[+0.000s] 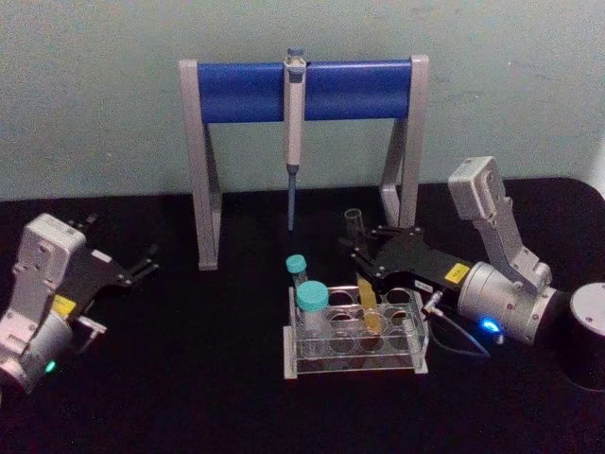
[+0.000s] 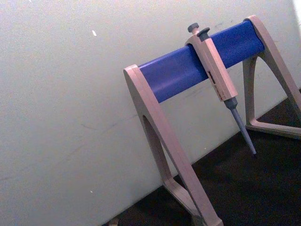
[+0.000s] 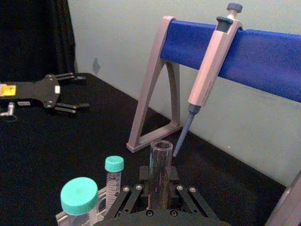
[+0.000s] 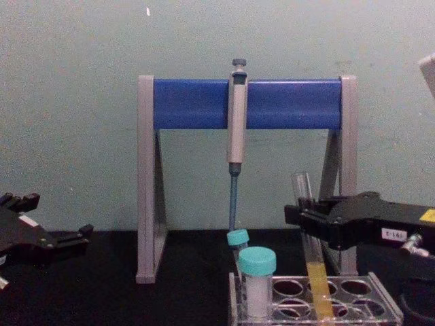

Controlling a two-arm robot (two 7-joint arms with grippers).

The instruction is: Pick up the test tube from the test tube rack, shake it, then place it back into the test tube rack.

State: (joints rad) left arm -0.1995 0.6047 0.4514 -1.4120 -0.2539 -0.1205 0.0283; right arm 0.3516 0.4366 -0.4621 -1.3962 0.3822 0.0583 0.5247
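the right gripper (image 1: 359,248) pinches the test tube (image 1: 368,307), which leans with its yellow end in a back hole of the test tube rack (image 1: 416,367). teal-capped vials (image 1: 311,301) crowd the rack's left end. behind the rack a pipette (image 1: 294,132) hangs on its stand (image 1: 236,91). well left of the rack the left gripper (image 1: 142,265) rests, claw spread. black table (image 1: 189,397), pale green wall (image 1: 95,95).

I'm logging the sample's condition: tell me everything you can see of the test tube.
The test tube is a long, thin, clear, glass-looking tube, uncapped, with yellow-orange liquid in its lower part. It leans, its bottom down in a hole of the test tube rack. The right gripper is shut on it below the open rim. The left gripper rests open, far from it.
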